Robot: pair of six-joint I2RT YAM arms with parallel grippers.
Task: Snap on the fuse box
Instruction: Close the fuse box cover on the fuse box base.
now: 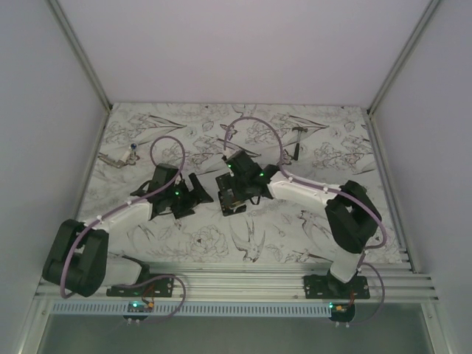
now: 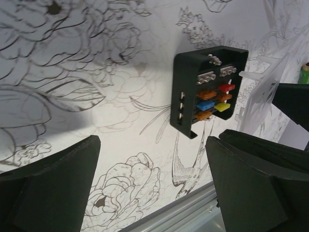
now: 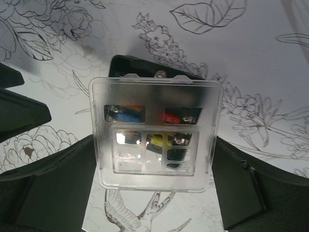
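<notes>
Fuse box (image 2: 207, 89) is set on the table (image 2: 96, 72), between the grippers. Blue, yellow, red and orange fuses (image 2: 212, 99) are seated in it. Clear cover (image 3: 154, 96) is clamped in the right gripper (image 3: 154, 159), tilted just above the box. Left gripper (image 2: 153, 145) jaws are spread wide.

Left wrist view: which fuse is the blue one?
The blue fuse in the fuse box's left column, between two orange fuses, the yellow fuse just right of it.
</notes>
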